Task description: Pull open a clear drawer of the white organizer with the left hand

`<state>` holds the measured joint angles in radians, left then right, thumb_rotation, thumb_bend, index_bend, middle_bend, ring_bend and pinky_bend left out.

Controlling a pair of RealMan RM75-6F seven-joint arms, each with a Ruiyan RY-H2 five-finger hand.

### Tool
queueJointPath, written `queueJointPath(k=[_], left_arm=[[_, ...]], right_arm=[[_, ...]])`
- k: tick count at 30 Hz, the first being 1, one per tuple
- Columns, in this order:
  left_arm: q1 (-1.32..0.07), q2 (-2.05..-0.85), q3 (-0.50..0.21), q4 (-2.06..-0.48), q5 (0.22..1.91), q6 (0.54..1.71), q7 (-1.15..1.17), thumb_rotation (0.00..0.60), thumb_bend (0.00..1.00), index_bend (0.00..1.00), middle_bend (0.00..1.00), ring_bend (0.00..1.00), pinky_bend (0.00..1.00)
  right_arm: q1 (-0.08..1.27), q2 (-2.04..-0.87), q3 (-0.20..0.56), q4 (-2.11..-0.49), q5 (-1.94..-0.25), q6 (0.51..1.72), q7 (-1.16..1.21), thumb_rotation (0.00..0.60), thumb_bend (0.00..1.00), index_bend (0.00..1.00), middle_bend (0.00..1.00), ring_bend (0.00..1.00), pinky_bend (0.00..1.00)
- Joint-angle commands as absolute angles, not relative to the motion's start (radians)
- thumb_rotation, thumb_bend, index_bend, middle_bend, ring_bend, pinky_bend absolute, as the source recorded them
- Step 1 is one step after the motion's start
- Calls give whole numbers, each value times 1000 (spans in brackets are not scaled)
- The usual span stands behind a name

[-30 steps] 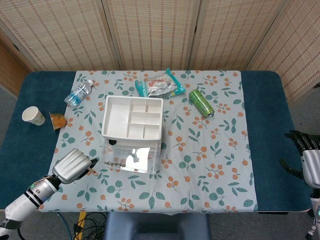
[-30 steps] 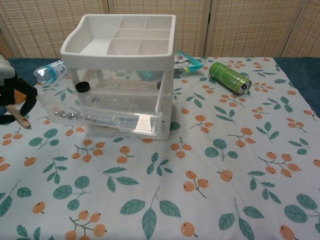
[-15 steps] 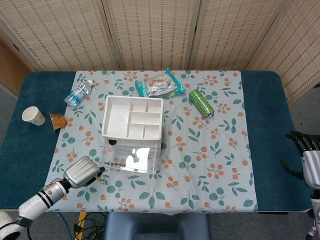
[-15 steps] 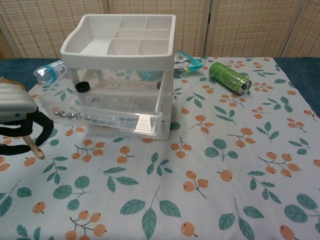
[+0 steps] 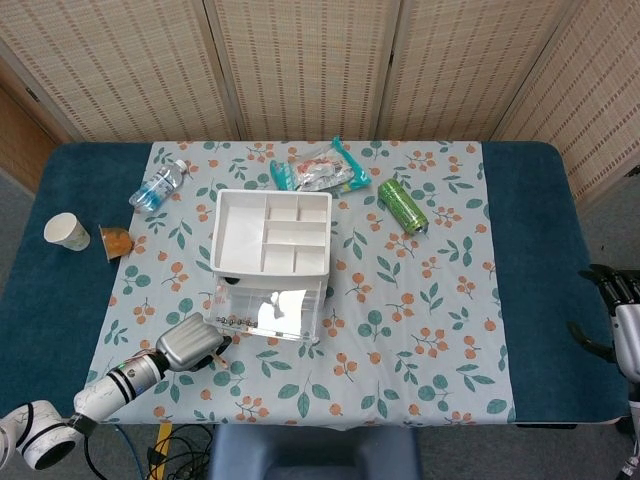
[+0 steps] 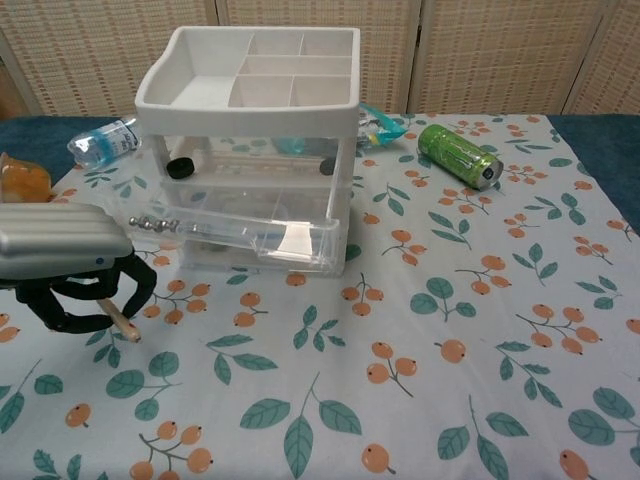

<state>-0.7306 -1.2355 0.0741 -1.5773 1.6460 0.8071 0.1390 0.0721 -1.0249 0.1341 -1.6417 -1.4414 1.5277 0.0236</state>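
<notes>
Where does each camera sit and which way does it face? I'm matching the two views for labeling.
Head view: high above the near table edge, looking steeply down on the organizer, cloth and screens; shows left hand and right hand.
Chest view: low at the near edge, looking obliquely down at the drawer front; shows only the left hand.
Shared: organizer, can, bottle, left hand.

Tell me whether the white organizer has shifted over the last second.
Yes. The white organizer slid slightly rightward, nearer the green can, as the left robot hand moved down and rightward.
</notes>
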Motion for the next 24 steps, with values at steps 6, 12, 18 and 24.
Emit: queueJointPath(k=[6, 12, 18, 24], left_arm=[[-721, -1227, 79, -1587, 1631, 825, 157, 600, 394, 351, 934, 990, 1000], [-704, -1197, 78, -1612, 1602, 843, 191, 600, 394, 348, 907, 977, 1000], [-673, -1160, 73, -1626, 1552, 872, 217, 600, 394, 359, 885, 956, 1000], [-620, -1134, 48, -1610, 1507, 964, 225, 600, 394, 371, 836, 872, 994]], right_arm=[[74, -1025, 135, -1646, -1443, 1526, 19, 600, 244, 218, 188, 223, 215], [73, -1023, 135, -1648, -1445, 1529, 18, 600, 244, 219, 187, 223, 215], [69, -1021, 135, -1649, -1445, 1534, 21, 600, 244, 218, 187, 223, 215], [70, -1025, 134, -1644, -1449, 1532, 27, 600, 244, 219, 187, 223, 215]])
